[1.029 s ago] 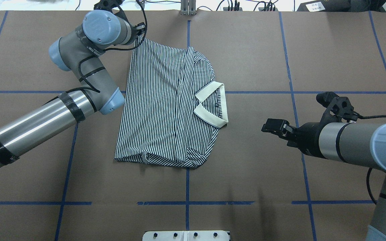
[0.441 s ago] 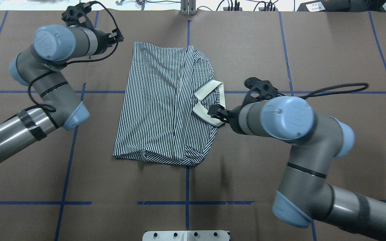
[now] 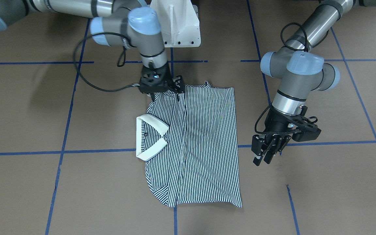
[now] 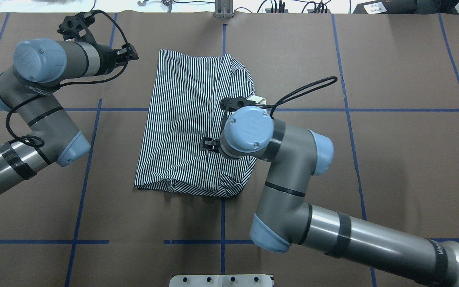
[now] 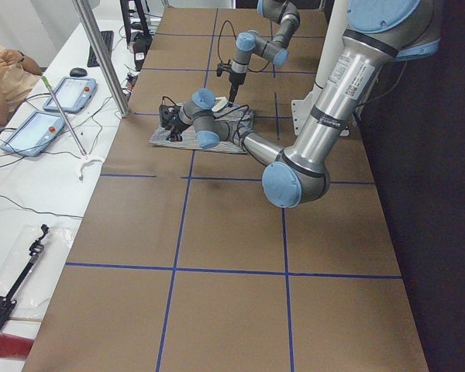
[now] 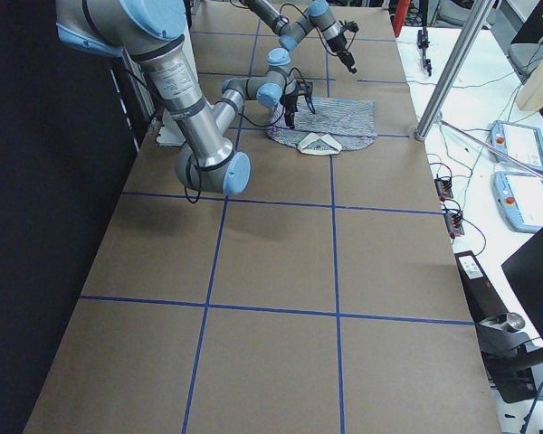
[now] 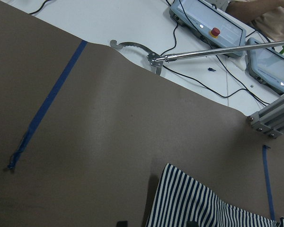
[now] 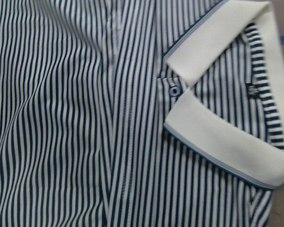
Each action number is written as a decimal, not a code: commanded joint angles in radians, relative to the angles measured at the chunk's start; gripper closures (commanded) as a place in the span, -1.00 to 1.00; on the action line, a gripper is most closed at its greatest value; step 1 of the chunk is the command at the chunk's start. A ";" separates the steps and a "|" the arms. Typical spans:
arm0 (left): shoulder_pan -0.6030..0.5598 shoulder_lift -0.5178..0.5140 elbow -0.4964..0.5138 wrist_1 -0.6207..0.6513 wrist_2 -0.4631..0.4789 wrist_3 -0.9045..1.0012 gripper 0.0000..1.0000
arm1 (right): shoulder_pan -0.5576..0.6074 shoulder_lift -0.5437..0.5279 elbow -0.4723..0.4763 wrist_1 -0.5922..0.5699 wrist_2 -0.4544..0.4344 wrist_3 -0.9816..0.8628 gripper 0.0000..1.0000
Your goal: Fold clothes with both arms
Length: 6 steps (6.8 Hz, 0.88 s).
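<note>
STRIPES AT THE HALFWAY MARK: The shirt lies flat mid-bench, hem already folded up, collar toward the right arm's side. The left hand hangs open and empty just beside it. The right hand hovers over the shirt's robot-side edge, its grip wide open and empty. Your next fold looks crosswise: pinch every layer at matching corners and lift both arms evenly.

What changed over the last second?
The left claw let go of the shirt's far corner and drew back to its left. The right claw swung in from the right, past the collar, to above the shirt. The shirt otherwise stayed put.
</note>
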 commanded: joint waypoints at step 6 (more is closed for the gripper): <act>0.002 0.001 -0.013 0.000 -0.002 -0.012 -0.05 | -0.049 0.101 -0.142 -0.110 0.068 -0.261 -1.00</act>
